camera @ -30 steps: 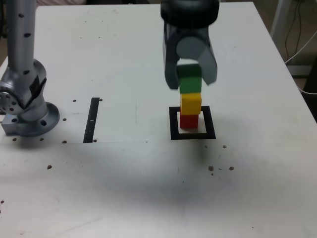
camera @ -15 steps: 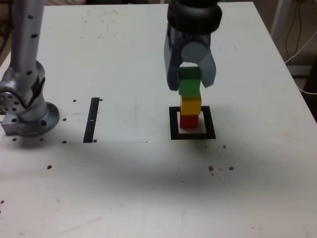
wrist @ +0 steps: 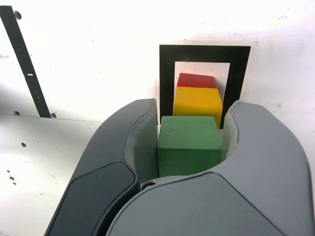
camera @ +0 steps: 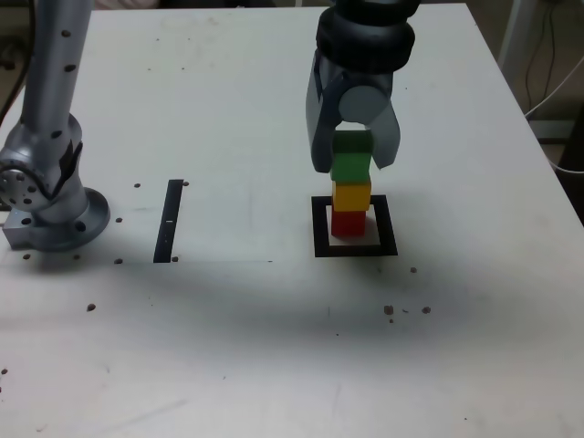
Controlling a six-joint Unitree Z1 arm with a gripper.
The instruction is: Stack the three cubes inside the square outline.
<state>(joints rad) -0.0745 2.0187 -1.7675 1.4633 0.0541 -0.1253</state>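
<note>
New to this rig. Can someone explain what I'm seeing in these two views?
It's one robot arm ending in a gripper, two curved grey fingers that close toward each other.

The exterior view comes from a camera off the arm, facing the white table. The wrist view comes from a camera on the arm's wrist, looking past the fingers.

On the table are a thick black square outline and, toward the exterior view's left, a thin black strip. Inside the outline sits a red cube, with a yellow cube on top of it.

The gripper holds a green cube between its fingers, above the yellow one. Whether green already touches yellow, I can't tell from these angles.
</note>
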